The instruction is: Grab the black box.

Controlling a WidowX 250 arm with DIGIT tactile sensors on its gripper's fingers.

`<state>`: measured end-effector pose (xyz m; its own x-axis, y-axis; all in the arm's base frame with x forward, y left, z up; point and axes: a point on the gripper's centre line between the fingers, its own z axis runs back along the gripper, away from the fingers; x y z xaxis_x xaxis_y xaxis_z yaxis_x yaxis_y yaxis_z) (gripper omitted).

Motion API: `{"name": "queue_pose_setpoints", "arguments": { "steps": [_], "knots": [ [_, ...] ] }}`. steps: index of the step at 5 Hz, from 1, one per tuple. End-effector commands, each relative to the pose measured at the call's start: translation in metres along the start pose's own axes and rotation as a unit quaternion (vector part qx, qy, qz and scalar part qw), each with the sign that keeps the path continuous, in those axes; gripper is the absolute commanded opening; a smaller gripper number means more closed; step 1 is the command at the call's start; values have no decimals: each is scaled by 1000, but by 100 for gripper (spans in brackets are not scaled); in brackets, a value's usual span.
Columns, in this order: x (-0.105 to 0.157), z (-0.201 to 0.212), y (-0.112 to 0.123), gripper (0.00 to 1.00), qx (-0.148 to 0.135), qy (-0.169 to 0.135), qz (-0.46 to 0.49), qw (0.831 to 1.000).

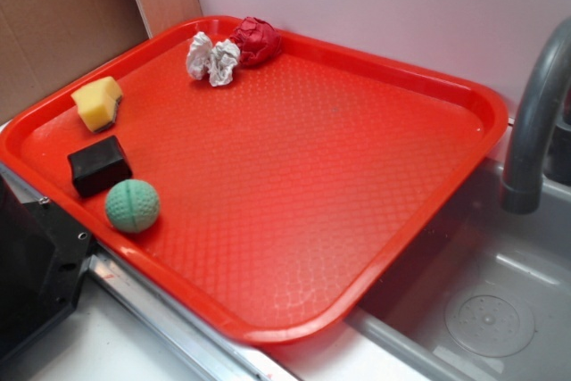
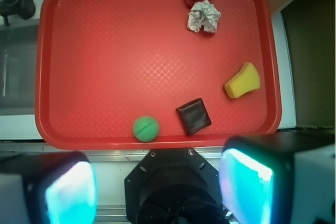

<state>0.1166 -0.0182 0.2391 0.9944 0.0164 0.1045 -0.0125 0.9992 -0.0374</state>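
Two neighbours are crowding your black box (image 2: 193, 116): with the gripper (image 2: 157, 190) hanging spread and empty, you're risking knocking the green ball (image 2: 145, 128) at eight o'clock, or grabbing the yellow sponge (image 2: 242, 81) at two o'clock.

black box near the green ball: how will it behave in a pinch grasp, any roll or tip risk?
The black box looks like a low block with flat faces lying flat on the red tray, so it probably won't roll or tip. Its matte surface suggests decent grip. A nudge could push it toward the green ball beside it, which would likely roll.
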Motion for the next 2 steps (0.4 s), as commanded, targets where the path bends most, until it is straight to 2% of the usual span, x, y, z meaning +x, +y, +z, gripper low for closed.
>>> {"name": "queue_pose_setpoints", "arguments": {
  "steps": [1, 2],
  "knots": [
    [16, -98, 17, 100, -43, 5, -115, 992],
    [4, -132, 33, 100, -21, 49, -105, 993]
  ]
}}
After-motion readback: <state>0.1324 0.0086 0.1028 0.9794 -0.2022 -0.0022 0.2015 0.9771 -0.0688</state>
